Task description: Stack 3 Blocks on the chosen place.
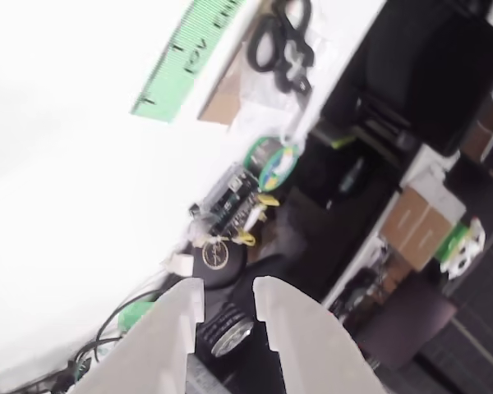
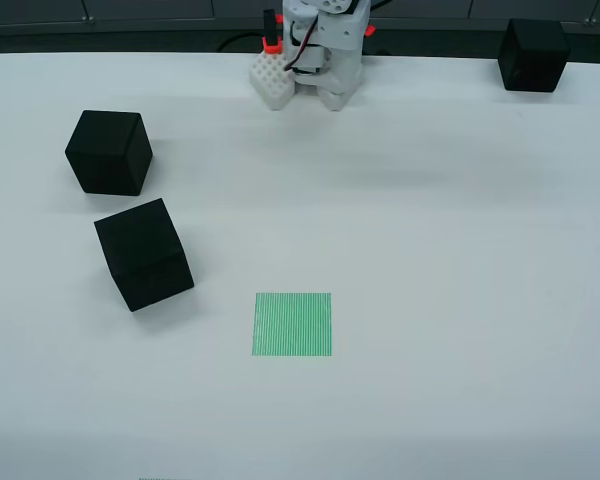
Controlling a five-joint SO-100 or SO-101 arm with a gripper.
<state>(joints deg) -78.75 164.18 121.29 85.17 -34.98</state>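
Gripper [image 1: 228,302] nearly closed above white table [image 2: 460,300].

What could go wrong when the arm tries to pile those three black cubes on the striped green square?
The two left cubes sit close together and the nearer one is turned askew, so the gripper might nudge one while grabbing the other. The third cube lies near the table's far edge. The green square looks barely cube-sized, so sloppy placing could topple the pile.

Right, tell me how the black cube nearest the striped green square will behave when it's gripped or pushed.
The nearest cube looks rigid, with flat faces, so it should probably slide or pivot when pushed, not roll. Its matte, finely textured faces suggest the gripper should hold it without much slip. It sits turned relative to the green square, so the grasp likely needs a wrist turn.
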